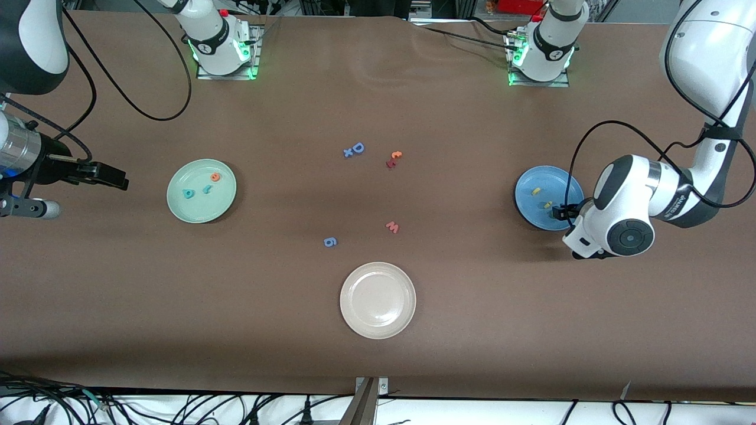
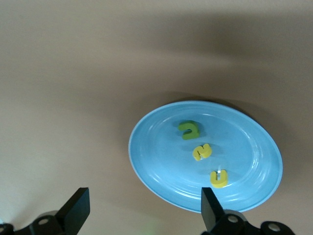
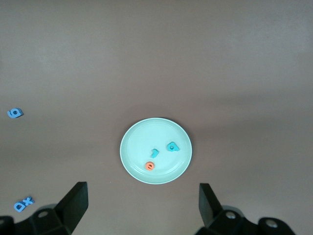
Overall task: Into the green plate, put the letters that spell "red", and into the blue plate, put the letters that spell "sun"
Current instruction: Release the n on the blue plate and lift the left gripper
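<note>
Letters for "sun", an olive-green piece (image 2: pixel 189 129) and two yellow ones (image 2: pixel 202 152) (image 2: pixel 219 178), lie loose in the blue plate (image 2: pixel 156 161), one yellow beside a fingertip of my left gripper (image 2: pixel 145 210), whose fingers are spread wide and empty over the rim; I judge that drop done. Teal "r" (image 3: pixel 154 153), teal "d" (image 3: pixel 172 146) and orange "e" (image 3: pixel 150 166) lie in the green plate (image 3: pixel 134 147), ahead of my right gripper (image 3: pixel 142 208), whose fingers are wide and empty beside it.

Brown worktop (image 1: pixel 472 330) before me. Cream-white plate (image 1: pixel 378 300) sits nearest the front camera, mid-worktop. Just past it, a pink "w" (image 1: pixel 393 226) and a blue "6" (image 1: pixel 331 241). Nearer my bases: a blue "D" (image 1: pixel 358 147) touching a blue "x" (image 1: pixel 348 153), and beside them an orange letter (image 1: pixel 396 155) against a dark red letter (image 1: pixel 390 164).
</note>
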